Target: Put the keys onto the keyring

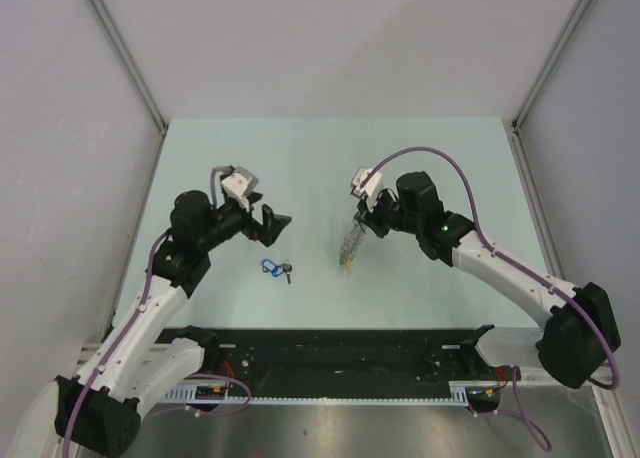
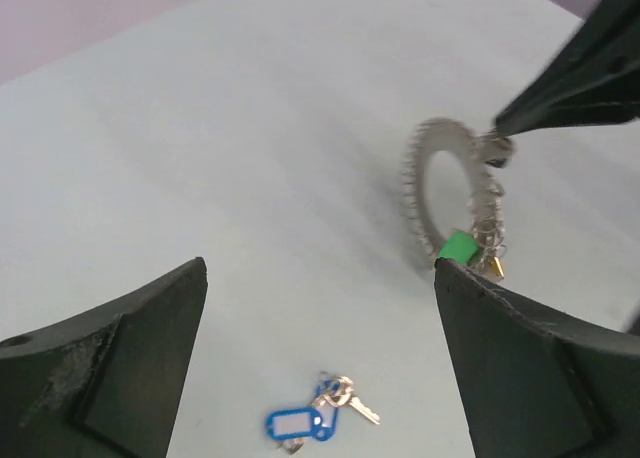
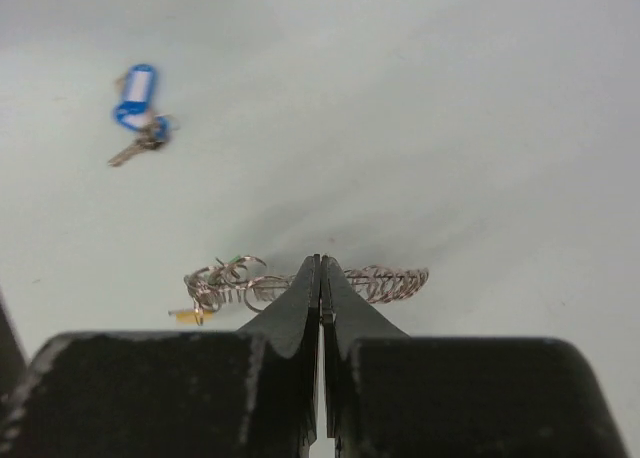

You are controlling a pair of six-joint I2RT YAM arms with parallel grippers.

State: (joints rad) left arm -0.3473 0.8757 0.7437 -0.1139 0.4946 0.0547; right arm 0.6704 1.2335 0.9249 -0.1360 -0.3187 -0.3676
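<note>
In the top view, the keys [image 1: 275,269] lie loose on the pale tabletop [image 1: 420,158] just left of centre, nearer the arm bases than either gripper. Their blue tag faces up, and nothing touches them. In the left wrist view the same keys [image 2: 312,418] sit at the bottom edge of the frame, between the two dark fingers [image 2: 120,368].

Just above them in the top view, the left gripper [image 1: 272,223] hangs with its jaws spread wide, grasping nothing.

To the right of centre, the right gripper [image 1: 366,224] is clenched on the rim of the keyring [image 1: 350,246], which hangs from its tips toward the tabletop. In the left wrist view the keyring [image 2: 450,193] stands on edge at the upper right, with a green tag [image 2: 458,246] and a yellow tag [image 2: 497,267] at its bottom. The right wrist view shows the jaws pressed together over the keyring [image 3: 390,281], with the keys [image 3: 140,113] well apart at the upper left.
</note>
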